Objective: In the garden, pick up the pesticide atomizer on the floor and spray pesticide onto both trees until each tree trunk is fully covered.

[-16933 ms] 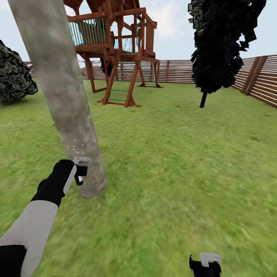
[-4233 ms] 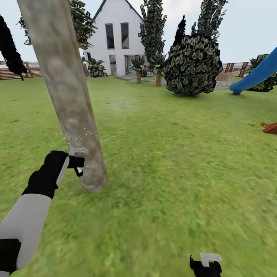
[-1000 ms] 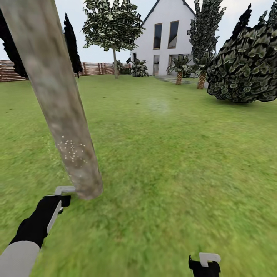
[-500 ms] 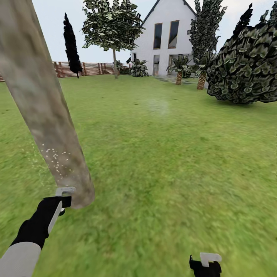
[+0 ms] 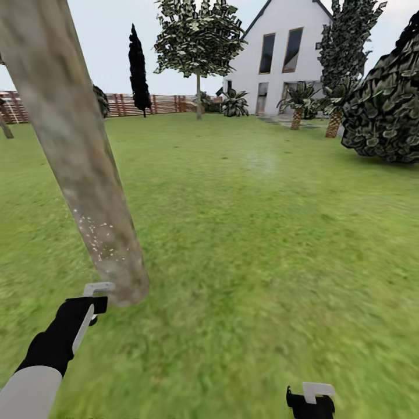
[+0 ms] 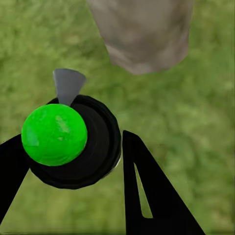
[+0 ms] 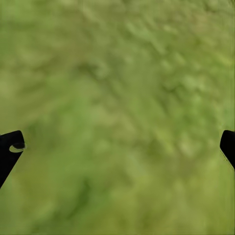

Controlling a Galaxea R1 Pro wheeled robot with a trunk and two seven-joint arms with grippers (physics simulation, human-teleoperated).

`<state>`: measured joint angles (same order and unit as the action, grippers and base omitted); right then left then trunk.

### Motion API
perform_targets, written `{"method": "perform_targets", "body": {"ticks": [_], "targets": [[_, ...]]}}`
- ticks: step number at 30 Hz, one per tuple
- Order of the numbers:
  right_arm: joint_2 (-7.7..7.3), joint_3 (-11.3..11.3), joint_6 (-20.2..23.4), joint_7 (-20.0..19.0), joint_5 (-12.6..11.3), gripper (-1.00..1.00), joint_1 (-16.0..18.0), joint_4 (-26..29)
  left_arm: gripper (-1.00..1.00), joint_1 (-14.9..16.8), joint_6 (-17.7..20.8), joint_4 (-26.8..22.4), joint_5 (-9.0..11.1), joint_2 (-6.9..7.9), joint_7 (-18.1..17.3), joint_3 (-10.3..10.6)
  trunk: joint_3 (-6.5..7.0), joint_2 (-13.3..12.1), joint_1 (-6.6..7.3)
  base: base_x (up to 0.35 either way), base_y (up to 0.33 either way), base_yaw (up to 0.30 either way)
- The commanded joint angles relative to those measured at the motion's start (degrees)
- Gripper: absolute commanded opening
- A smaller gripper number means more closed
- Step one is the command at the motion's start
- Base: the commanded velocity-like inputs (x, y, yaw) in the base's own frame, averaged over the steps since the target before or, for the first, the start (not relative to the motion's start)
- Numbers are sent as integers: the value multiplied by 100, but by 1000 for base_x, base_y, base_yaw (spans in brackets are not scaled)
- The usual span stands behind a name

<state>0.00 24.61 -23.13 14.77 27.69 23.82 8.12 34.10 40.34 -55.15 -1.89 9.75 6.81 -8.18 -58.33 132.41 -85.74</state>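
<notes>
The pesticide atomizer (image 5: 98, 287) is held in my left gripper (image 5: 95, 300) just beside the foot of a thick, pale mottled tree trunk (image 5: 87, 174). White spray specks dot the trunk's lower part. From the left wrist the atomizer (image 6: 73, 142) is a dark round body with a bright green ball on it and a grey nozzle pointing toward the trunk's base (image 6: 142, 34). My left gripper (image 6: 73, 152) is shut on it, with black fingers (image 6: 147, 196) on either side. My right gripper (image 5: 310, 401) hangs low over grass, and its wrist view has it (image 7: 117, 142) open with nothing in it.
Green lawn (image 5: 262, 244) stretches ahead to a white house (image 5: 279, 58). A big dark bush (image 5: 384, 116) stands at the right. A slat fence (image 5: 157, 105), a leafy tree (image 5: 198, 35) and a dark narrow tree (image 5: 137, 70) line the back.
The whole view has shifted: house and bush slid to the right, so the camera has turned. My left gripper still holds the atomizer by the trunk's foot, and the right gripper has not moved.
</notes>
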Motion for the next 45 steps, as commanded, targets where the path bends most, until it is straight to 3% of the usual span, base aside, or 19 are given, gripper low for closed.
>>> {"method": "perform_targets", "body": {"ticks": [1, 19, 32, 45], "targets": [[0, 0, 1, 0, 0, 100, 0, 3, -100, 0, 0, 4, -11, 0, 7, 1, 0, 0, 0, 135, -274, 276], [0, 0, -1, 0, 0, 100, 0, 5, -100, 0, 0, 13, -12, 0, 6, 8, 0, 0, 0, 167, -250, 56], [0, 0, 1, 0, 0, 100, 0, 3, -100, 0, 0, 13, -22, 53, 9, -34, 0, 0, 0, 149, -244, 252], [-2, 0, -7, 2, -3, 100, 0, 6, -100, 0, 0, 13, -22, 53, 13, -35, 0, 0, 0, 87, -259, 13]]}}
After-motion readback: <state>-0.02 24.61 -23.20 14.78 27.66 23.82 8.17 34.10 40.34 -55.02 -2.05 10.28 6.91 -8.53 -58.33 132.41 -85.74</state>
